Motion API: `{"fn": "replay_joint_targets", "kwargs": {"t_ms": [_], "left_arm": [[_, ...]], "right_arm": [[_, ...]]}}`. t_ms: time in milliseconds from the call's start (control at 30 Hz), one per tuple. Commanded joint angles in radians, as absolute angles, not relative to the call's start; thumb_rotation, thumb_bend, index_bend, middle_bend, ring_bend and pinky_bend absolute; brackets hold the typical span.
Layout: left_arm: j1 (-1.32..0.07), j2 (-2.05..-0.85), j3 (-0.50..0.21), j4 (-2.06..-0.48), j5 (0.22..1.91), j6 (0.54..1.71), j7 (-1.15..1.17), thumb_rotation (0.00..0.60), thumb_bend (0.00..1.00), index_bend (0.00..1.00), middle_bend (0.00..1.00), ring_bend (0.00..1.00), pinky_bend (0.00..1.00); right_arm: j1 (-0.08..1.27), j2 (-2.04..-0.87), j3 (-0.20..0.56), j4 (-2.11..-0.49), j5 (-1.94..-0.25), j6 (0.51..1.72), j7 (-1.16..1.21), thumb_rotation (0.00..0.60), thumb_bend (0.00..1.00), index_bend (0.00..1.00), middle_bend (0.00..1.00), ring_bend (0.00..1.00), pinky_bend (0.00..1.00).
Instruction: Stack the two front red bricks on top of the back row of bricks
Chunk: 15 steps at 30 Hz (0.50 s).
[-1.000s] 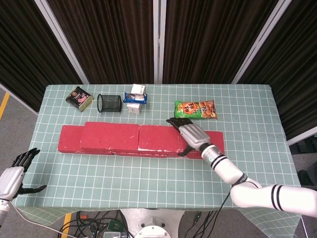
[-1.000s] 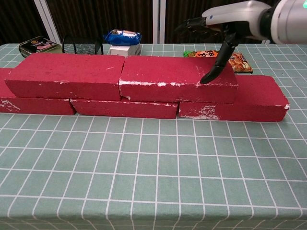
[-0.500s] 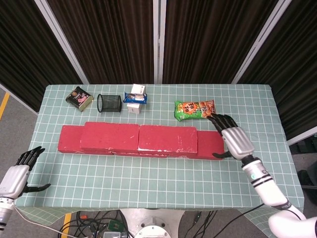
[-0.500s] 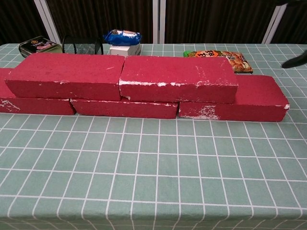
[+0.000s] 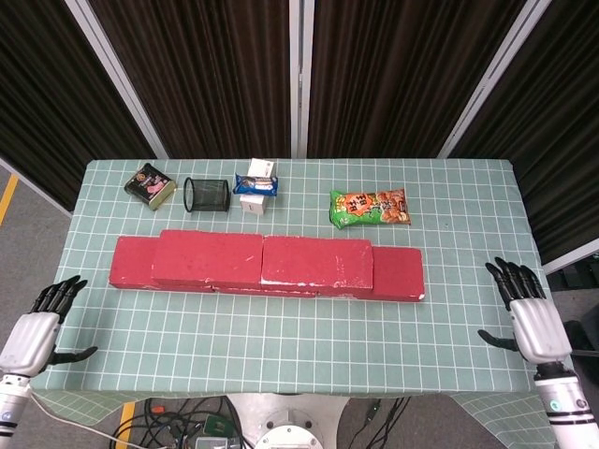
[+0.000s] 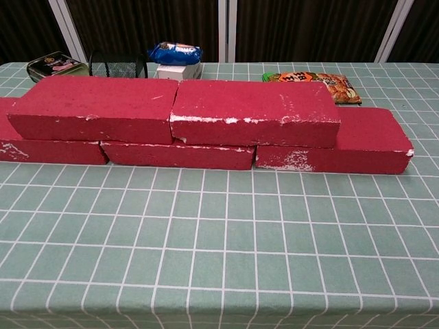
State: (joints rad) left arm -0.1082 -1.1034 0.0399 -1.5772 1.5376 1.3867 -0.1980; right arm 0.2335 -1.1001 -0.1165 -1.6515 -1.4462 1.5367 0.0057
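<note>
Two red bricks lie end to end as a top row: the left top brick (image 5: 208,257) and the right top brick (image 5: 316,261) touch each other near the middle of the worktop (image 5: 299,337). They rest on the bottom row of bricks (image 6: 333,149), which shows three bricks in the chest view and sticks out past the top row at both ends.

The left hand (image 5: 36,326) hangs off the worktop's front left corner, holding nothing, fingers apart and pointing up and away from the robot. The right hand (image 5: 532,318) sits at the front right edge, also holding nothing, fingers spread. Both hands are well apart from the bricks, and neither shows in the chest view.

Behind the bricks stand a tin (image 5: 150,184), a black mesh cup (image 5: 207,195), a white box (image 5: 259,185) with a blue packet (image 5: 255,184) lying across it, and, further right, a green and orange snack bag (image 5: 371,207).
</note>
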Motion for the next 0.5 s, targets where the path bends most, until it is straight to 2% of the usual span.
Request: {"fn": "replay_joint_targets", "kwargs": {"t_ms": [33,500], "left_arm": [[-0.100,-1.117,0.036,-1.573,1.529,1.399,-0.161,0.600,0.00,0.02,0.00,0.00,0.00],[-0.080,-1.122,0.027,-1.563,1.534,1.446,-0.118,0.600,0.00,0.02,0.00,0.00,0.00]], "right_arm": [[0.157,-1.142,-0.130,-1.602,-1.445,1.592,-0.056,0.600,0.00,0.00,0.00,0.00,0.00],[0.060,-1.169,-0.102,-1.578,-1.423,1.590,-0.077,0.600,0.00,0.00,0.00,0.00,0.00]]}}
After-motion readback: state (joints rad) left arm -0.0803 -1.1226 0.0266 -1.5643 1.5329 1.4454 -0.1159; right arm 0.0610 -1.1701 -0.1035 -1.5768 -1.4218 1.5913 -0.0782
